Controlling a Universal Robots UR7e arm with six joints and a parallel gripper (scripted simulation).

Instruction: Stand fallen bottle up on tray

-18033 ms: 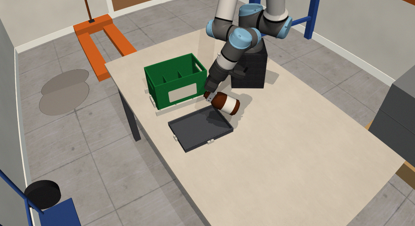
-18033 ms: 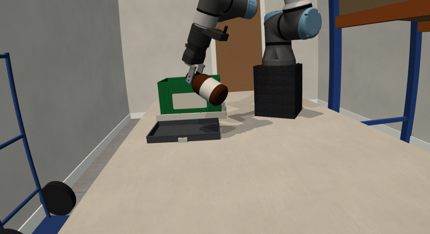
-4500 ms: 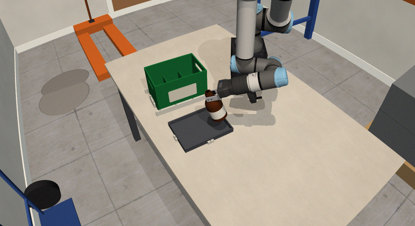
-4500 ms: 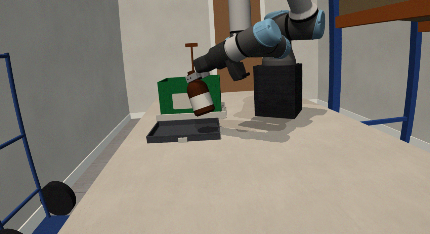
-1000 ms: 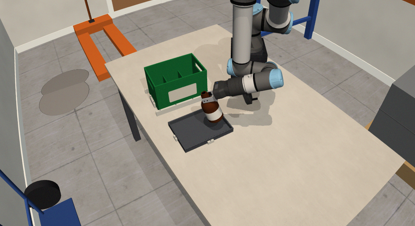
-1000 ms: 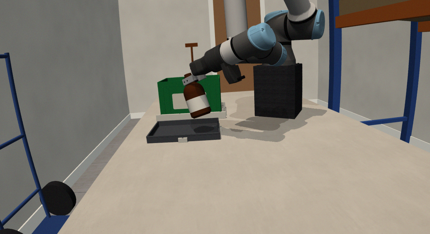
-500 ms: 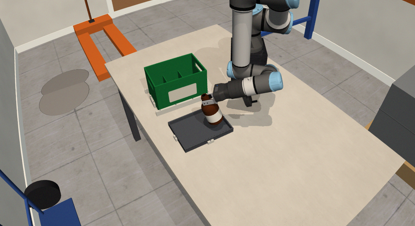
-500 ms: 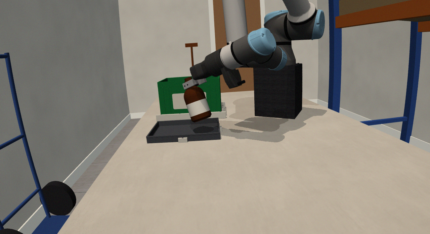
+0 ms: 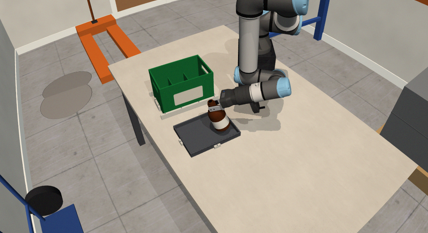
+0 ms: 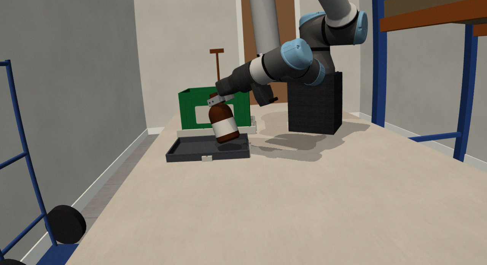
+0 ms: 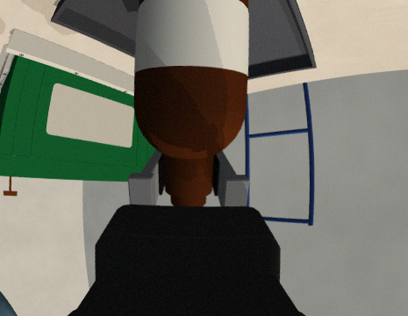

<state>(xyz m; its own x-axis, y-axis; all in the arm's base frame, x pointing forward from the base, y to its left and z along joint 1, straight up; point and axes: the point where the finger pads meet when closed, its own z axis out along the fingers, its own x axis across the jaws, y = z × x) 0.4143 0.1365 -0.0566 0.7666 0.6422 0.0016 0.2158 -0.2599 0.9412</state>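
Right, jaws pinching the bottle (image 10: 223, 122) neck, base hanging tilted below them over the tray (image 10: 190, 151). We should level it, then lower gently.

Warehouse: pallet jack (image 9: 101, 43), racking (image 10: 379, 59)

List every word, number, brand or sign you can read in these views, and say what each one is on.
No readable text in any view.
Bottle, held by its neck in the gripper: its white label band is blank.
Green crate: the pale panel on its side is blank.
Tray: no marking visible.
Robot arm: no lettering can be made out.
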